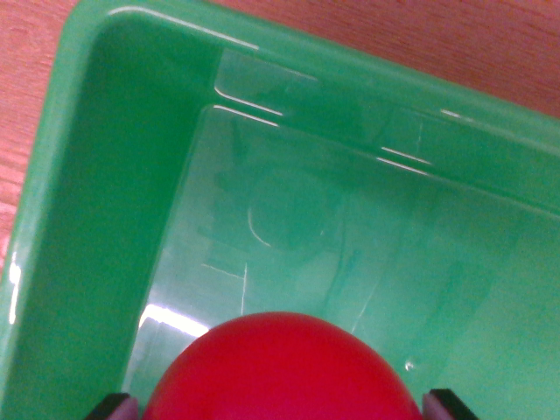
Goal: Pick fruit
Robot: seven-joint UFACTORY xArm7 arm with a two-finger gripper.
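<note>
Over green plastic bin [79, 227] on wooden counter [437, 39]: red round fruit [280, 372] at bottom edge of wrist view, between dark fingers [114, 407], apparently gripped at sides. Skin smooth, glossy, likely slippery; looks firm, light. Hold across widest part.
</note>
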